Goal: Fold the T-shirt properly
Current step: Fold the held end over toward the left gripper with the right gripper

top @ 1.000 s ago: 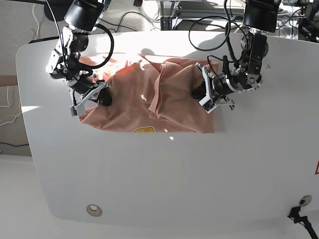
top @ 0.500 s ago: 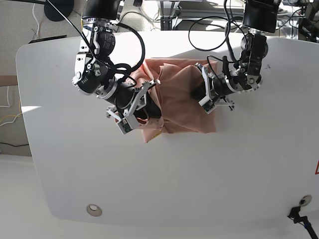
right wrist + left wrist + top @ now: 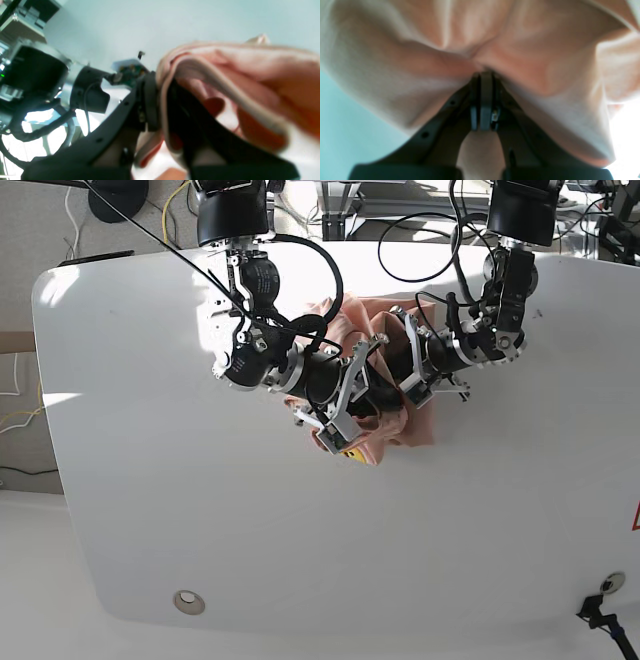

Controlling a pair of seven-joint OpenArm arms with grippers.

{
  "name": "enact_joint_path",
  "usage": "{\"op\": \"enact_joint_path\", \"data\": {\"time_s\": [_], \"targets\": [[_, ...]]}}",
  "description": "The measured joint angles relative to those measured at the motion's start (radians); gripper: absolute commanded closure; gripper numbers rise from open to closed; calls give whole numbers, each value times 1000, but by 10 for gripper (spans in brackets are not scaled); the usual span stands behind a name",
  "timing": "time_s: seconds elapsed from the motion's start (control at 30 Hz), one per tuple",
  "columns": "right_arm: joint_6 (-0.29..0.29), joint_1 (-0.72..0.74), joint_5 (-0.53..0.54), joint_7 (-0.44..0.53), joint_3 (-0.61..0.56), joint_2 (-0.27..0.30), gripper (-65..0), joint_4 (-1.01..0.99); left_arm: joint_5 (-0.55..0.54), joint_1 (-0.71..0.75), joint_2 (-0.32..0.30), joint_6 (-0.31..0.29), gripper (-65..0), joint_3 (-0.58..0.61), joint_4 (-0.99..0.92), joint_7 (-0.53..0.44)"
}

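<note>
Scene: As you looked down from the base view, a white counter with rounded corners carried the T-shirt, and both arms met over its upper middle.
T-shirt: It was salmon pink and bunched into a narrow, wrinkled heap between the two arms, partly lifted off the counter by the right tool, just above the centre. A small patch of yellow print showed at its lower edge.
Right tool: Your right tool, on the arm reaching in from the left of the base view, was clamped on a thick fold of the T-shirt. In the right wrist view several layers of pink cloth, with a pale hem band, ran between its black fingers, which stood close together with only the cloth between them. That cloth was draped over the tool and hung to its right.
Left tool: Your left tool, on the arm coming down from the top right of the base view, sat against the right side of the heap. In the left wrist view its fingers were pressed together, their tips buried in a pinched crease of the T-shirt, with the cloth spread in soft folds above and to both sides.
Spacing: The two tools were near each other, with the bunched cloth between them.
Focus: Both wrist views were blurred.
</note>
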Motion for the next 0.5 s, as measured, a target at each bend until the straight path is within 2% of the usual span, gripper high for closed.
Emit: {"op": "enact_joint_path", "data": {"time_s": [0.1, 0.2, 0.33, 0.37, 0.47, 0.5], "targets": [[0, -2, -6, -2, 4, 3, -89, -16, 0, 1, 0, 0, 0, -1, 9, 1], [0, 1, -3, 13, 3, 13, -93, -16, 18, 13, 6, -10, 0, -82, 43, 40], [0, 0, -2, 13, 5, 27, -94, -16, 53, 14, -14, 11, 0, -169, 74, 73], [0, 0, -2, 13, 3, 27, -94, -16, 53, 14, -12, 10, -56, -180, 82, 72], [0, 0, 0, 12, 0, 41, -94, -15, 40, 14, 2, 3, -301, -204, 87, 67], [0, 0, 0, 13, 1, 46, -94, -16, 39, 14, 2, 2, -363, -212, 88, 68]]}}
